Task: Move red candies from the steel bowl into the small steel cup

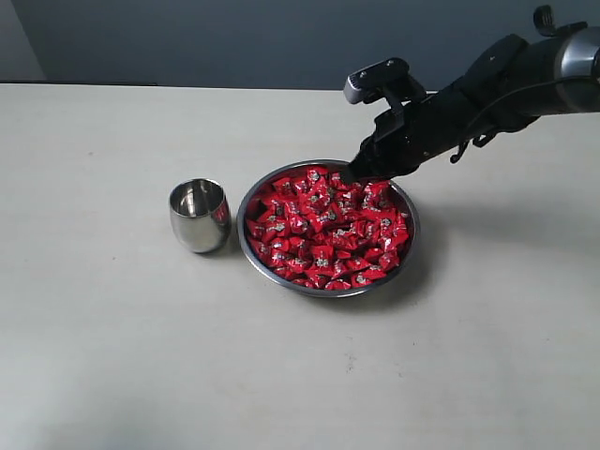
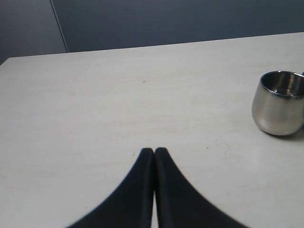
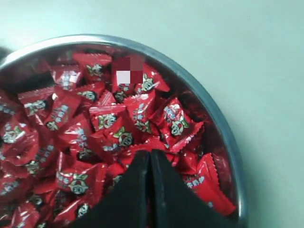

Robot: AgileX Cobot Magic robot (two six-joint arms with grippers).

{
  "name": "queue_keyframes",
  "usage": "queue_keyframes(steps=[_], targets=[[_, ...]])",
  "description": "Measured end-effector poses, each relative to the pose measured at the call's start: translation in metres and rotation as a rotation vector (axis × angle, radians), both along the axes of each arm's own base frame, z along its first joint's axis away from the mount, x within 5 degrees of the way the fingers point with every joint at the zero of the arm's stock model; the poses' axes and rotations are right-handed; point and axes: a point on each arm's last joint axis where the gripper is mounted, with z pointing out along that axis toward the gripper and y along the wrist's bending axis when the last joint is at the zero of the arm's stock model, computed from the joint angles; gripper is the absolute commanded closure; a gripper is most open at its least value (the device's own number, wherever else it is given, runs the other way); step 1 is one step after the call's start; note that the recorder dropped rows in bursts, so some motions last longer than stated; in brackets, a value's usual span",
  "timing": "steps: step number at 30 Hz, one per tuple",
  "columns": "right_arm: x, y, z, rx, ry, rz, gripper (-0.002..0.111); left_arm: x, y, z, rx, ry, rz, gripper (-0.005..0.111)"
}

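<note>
The steel bowl [image 1: 247, 202] sits mid-table, heaped with red candies [image 1: 323, 230] in shiny wrappers. The small steel cup [image 1: 199, 216] stands upright just left of the bowl, and no candy shows inside it. My right gripper [image 1: 349, 173] reaches in from the right and hovers over the bowl's far rim. In the right wrist view its fingers [image 3: 150, 153] are shut tip to tip just above the candies [image 3: 109, 123], inside the bowl's rim [image 3: 209, 102], with nothing seen between them. My left gripper [image 2: 154, 150] is shut over bare table, with the cup [image 2: 278, 102] off to one side; it is outside the exterior view.
The pale table [image 1: 112, 356] stretches around the bowl and cup. A dark wall [image 1: 234, 37] runs behind the table's far edge. The right arm [image 1: 506, 84] spans the upper right above the table.
</note>
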Motion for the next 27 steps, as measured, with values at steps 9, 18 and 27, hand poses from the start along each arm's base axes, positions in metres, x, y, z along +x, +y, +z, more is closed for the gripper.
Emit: queue_keyframes(steps=[9, 18, 27], targets=[[-0.013, 0.010, 0.021, 0.128, 0.065, 0.057, 0.108, 0.000, 0.000, 0.000, 0.000, 0.000, 0.000, 0.106], [-0.058, 0.069, 0.036, 0.276, 0.117, 0.287, 0.108, 0.000, 0.000, 0.000, 0.000, 0.000, 0.000, 0.106], [-0.083, 0.153, 0.060, 0.254, -0.178, 0.326, 0.108, 0.000, 0.000, 0.000, 0.000, 0.000, 0.000, 0.106]])
